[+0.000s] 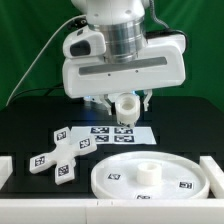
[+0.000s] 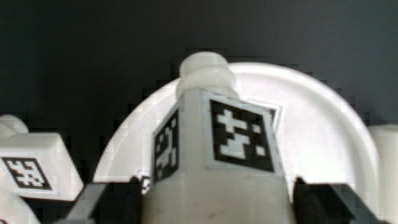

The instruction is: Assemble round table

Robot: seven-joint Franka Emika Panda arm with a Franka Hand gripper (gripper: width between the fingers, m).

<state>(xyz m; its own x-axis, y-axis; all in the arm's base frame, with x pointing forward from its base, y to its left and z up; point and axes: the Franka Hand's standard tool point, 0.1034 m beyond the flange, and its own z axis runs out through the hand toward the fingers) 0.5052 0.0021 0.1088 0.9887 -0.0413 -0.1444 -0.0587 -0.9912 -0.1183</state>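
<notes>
Black tabletop, green backdrop: the arm hangs straight down, its gripper (image 1: 127, 101) clamped narrowly on the short post (image 1: 127, 109), held above the marker board (image 1: 113, 133), beyond the round disc (image 1: 103, 181). Cross-shaped foot (image 1: 59, 156) lies at the exterior view's left.

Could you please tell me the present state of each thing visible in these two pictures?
end effector: shut on the post.
post: held, lifted off the table, not yet joined to anything.
round disc: lying flat, rim up, its centre hub free.
foot piece: lying flat, loose, apart from the disc.
marker board: flat on the table.
</notes>
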